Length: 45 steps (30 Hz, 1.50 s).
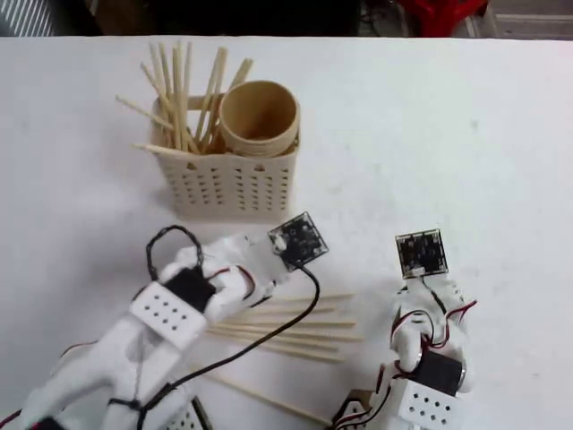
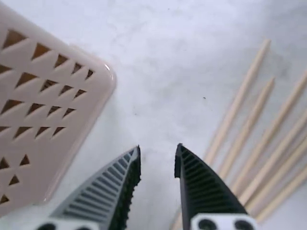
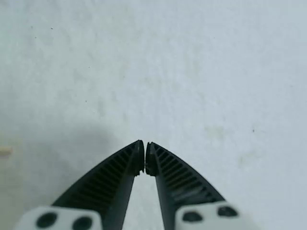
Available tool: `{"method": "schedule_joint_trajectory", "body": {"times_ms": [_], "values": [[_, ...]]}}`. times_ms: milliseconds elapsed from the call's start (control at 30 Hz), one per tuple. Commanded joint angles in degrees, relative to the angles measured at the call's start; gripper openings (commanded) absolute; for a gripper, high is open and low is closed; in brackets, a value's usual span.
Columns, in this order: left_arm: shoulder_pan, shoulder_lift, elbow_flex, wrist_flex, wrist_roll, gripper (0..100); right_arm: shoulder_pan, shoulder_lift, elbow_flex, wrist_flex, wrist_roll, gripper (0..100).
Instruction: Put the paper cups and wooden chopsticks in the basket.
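Perforated beige plastic basket (image 1: 228,184) on the matte white worktop (image 1: 466,134) holds stacked tan paper cups (image 1: 260,116) and a bunch of upright wooden chopsticks (image 1: 179,90). Loose chopsticks (image 2: 236,103), thin and round, lie fanned flat near the basket, beside the left jaws: ribbed, pointed, slightly apart, empty. Right jaws together, empty, over bare worktop.

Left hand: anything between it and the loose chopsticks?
Nothing. The left wrist view shows bare table between the left hand and the loose chopsticks.
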Motion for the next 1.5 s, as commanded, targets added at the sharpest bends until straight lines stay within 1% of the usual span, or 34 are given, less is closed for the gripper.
{"method": "schedule_joint_trajectory", "body": {"times_ms": [0,100,233,300,367,500,700,833,933,1033,1267,1367,1467], "values": [[2.15,10.07,-6.95,-1.49,0.53,13,0.40,-0.48,0.35,0.13,0.18,2.5],[3.47,21.32,-16.35,0.44,0.70,13,0.40,-0.48,0.35,0.13,0.18,2.5],[7.08,34.42,-30.07,5.98,0.88,13,0.40,-0.48,0.35,0.13,0.18,2.5],[8.31,40.04,-33.05,8.35,1.93,13,0.40,-0.48,0.35,0.13,0.18,2.5],[8.40,43.21,-34.11,8.79,2.20,13,0.40,-0.48,0.35,0.13,0.18,2.5],[8.66,40.40,-32.26,10.20,2.55,13,0.40,-0.48,0.35,0.13,0.18,2.5],[9.63,27.21,-25.23,10.29,2.55,13,0.40,-0.48,0.35,0.13,0.18,2.5],[9.54,21.49,-19.69,7.03,2.29,13,0.40,-0.48,0.35,0.13,0.18,2.5],[9.54,22.46,-17.93,4.48,2.29,13,0.40,-0.48,0.35,0.13,0.18,2.5],[9.19,27.65,-18.55,2.55,2.29,13,0.40,-0.48,0.35,0.13,0.18,2.5],[9.10,38.99,-29.45,9.93,2.20,13,0.40,-0.48,0.35,0.13,0.18,2.5],[9.10,40.13,-31.21,12.04,2.02,13,0.40,-0.48,0.35,0.13,0.18,2.5],[7.69,38.64,-31.30,13.10,0.26,13,0.40,-0.48,0.35,0.13,0.18,2.5]]}}
